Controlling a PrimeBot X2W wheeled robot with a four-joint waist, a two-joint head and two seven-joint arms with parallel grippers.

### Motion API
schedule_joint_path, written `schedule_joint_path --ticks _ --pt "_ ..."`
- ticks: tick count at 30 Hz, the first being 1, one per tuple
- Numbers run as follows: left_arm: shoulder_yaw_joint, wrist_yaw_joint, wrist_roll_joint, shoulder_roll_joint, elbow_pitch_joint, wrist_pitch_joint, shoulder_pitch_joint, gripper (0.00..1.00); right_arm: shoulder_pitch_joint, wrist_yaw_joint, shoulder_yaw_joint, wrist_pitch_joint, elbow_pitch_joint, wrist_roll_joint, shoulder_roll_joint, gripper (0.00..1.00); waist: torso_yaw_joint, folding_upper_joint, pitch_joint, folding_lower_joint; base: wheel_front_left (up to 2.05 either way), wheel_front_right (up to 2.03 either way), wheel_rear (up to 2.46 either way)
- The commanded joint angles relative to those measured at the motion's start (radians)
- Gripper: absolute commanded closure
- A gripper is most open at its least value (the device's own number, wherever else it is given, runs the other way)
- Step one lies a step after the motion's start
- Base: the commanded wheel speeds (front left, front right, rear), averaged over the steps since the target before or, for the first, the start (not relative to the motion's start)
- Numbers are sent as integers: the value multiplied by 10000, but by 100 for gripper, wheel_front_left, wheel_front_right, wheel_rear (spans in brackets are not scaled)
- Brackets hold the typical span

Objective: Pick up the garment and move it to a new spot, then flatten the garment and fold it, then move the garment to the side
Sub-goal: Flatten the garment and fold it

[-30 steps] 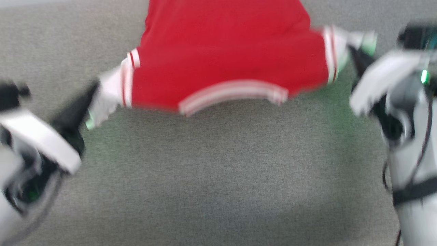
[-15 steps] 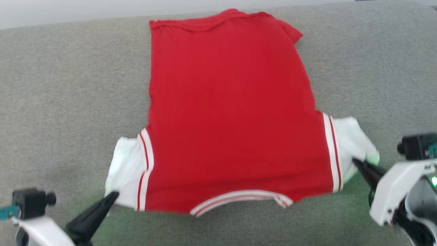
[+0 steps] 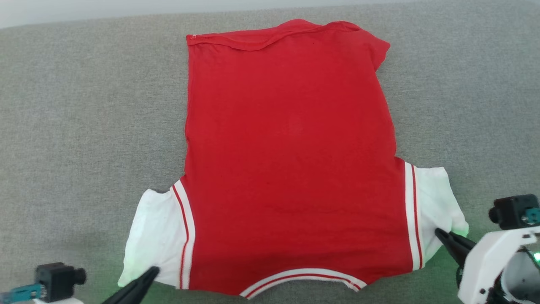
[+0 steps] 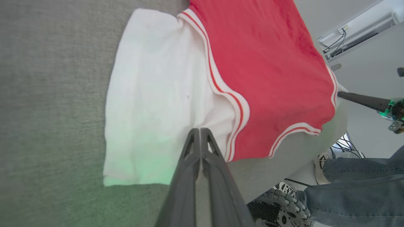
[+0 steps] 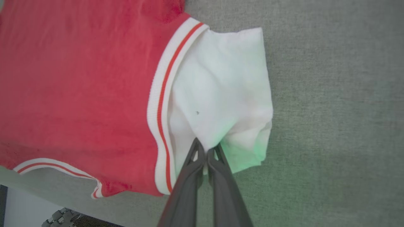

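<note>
The garment (image 3: 291,160), a red short-sleeved shirt, lies spread flat on the grey surface with its striped neckline (image 3: 301,276) nearest me and its hem at the far end. My left gripper (image 3: 154,270) is shut at the near edge of the white left sleeve (image 3: 156,232). In the left wrist view the left gripper (image 4: 199,130) has its fingers pressed together over that sleeve (image 4: 157,94). My right gripper (image 3: 438,232) is shut on the white right sleeve (image 3: 434,198). The right wrist view shows white cloth bunched between the right gripper (image 5: 206,146) fingers.
The grey cloth-covered surface (image 3: 84,126) stretches wide on both sides of the shirt, with its far edge along the top of the head view. Below the surface's near edge, the left wrist view shows a person's leg in jeans (image 4: 353,195), a shoe (image 4: 322,162) and a wheel (image 4: 277,211).
The head view has swung, shifting the whole picture. The garment, blurred and stretched between the grippers a second ago, now lies flat and still. Both grippers stay shut at the sleeves.
</note>
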State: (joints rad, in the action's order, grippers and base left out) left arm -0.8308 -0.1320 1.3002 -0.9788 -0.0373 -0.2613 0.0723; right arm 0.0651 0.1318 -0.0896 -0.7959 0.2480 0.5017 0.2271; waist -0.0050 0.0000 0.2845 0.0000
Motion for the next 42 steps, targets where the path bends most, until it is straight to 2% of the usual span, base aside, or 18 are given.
schedule_joint_path --ticks 1,10,11,12,13,14,21,27,30,35,38,42 --pt "-103 26 -123 69 127 -51 202 100 -181 -21 58 86 -184 -88 17 100 9 0 18 0 0 0 0" --pt "-916 26 -211 597 1017 -50 1043 100 -631 -21 638 563 -1543 -591 161 100 85 0 134 0 0 0 0" --pt "-957 26 -191 610 1065 -50 1085 100 -670 -20 696 629 -1624 -635 174 93 81 0 148 0 0 0 0" --pt "-977 26 -167 626 1078 -50 1114 100 -694 -20 726 711 -1668 -685 198 70 79 0 165 0 0 0 0" --pt "-999 26 -138 630 1094 -50 1135 100 -721 -21 742 795 -1678 -769 223 12 73 0 181 0 0 0 0" --pt "-1012 26 -130 629 1112 -50 1162 100 -742 -21 758 842 -1661 -789 248 0 66 0 196 0 0 0 0" --pt "-1027 26 -197 639 947 -50 1253 100 -1400 -17 67 645 -680 -484 403 0 101 0 322 0 0 0 0" --pt "-1083 26 -276 674 680 -50 1576 100 -3304 -15 -383 -98 -458 -846 536 0 406 0 703 0 0 0 0" --pt "-1077 26 -242 667 540 -50 1712 100 -4945 -15 -369 -524 -1119 -1042 438 0 531 0 1021 0 0 0 0" --pt "-1314 26 -402 699 367 -50 2266 100 -7510 -15 -95 -1274 -2937 -1915 642 0 1082 0 1652 0 0 0 0" --pt "-1416 26 -426 770 281 -50 2618 100 -8764 -15 45 -1729 -4000 -2512 699 0 1417 0 1999 0 0 0 0" --pt "-1464 26 -550 954 195 -50 2958 100 -10131 -15 -231 -1949 -5293 -3109 455 0 1845 0 2367 0 0 0 0"
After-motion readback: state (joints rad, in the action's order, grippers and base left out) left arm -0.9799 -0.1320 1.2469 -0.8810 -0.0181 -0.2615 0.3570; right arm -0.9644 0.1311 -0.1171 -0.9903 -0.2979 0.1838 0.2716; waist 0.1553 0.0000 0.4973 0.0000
